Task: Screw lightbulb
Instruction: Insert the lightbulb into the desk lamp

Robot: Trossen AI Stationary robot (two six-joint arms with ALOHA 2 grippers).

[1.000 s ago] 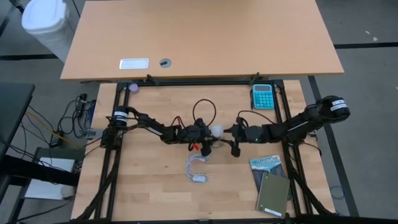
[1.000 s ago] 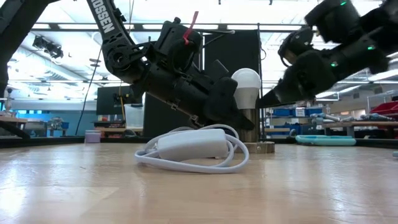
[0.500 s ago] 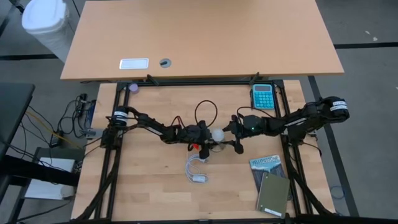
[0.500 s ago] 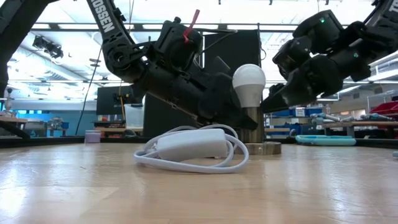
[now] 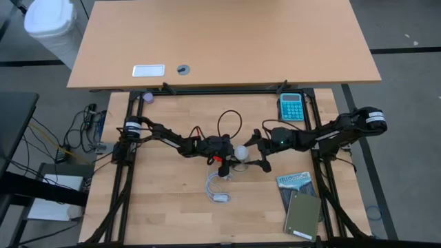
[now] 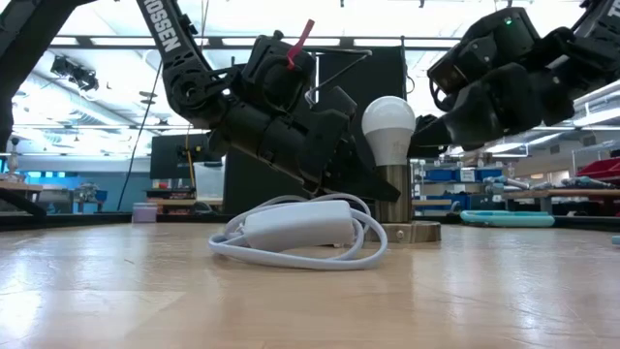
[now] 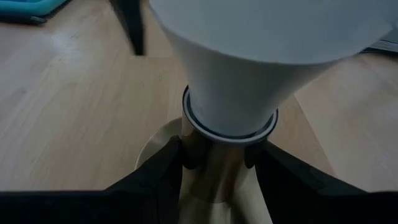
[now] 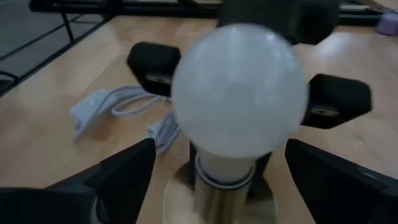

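On the left, the left arm is reaching across the bench [image 5: 172, 207] toward the middle. Its left hand [image 7: 214, 158] is squeezing the shiny metal socket [image 6: 392, 199] from both sides, with one dark finger pressing on each side, so the socket is being held in place. Just near that, on the wood, a white cord [image 6: 295, 233] is lying in a loose bundle.

In the middle, the lightbulb [image 6: 388, 121] is standing straight up, with its narrow end sitting down in the top of the socket. I cannot tell how far in it is screwed.

On the right, the right arm is coming in from the other side. Its right hand [image 8: 214, 165] is spread wide open, with one finger on each side of the round white globe, and neither finger is touching it.

I think the bulb is light and smooth, so it may slip. It looks like it could crack if pinched hard. The best place to hold it seems to be the widest part of the globe, with a soft squeeze, while turning it slowly and keeping it straight.

Far off on the right, a blue calculator [image 5: 291, 106] and a book [image 5: 300, 207] are lying out of the way.
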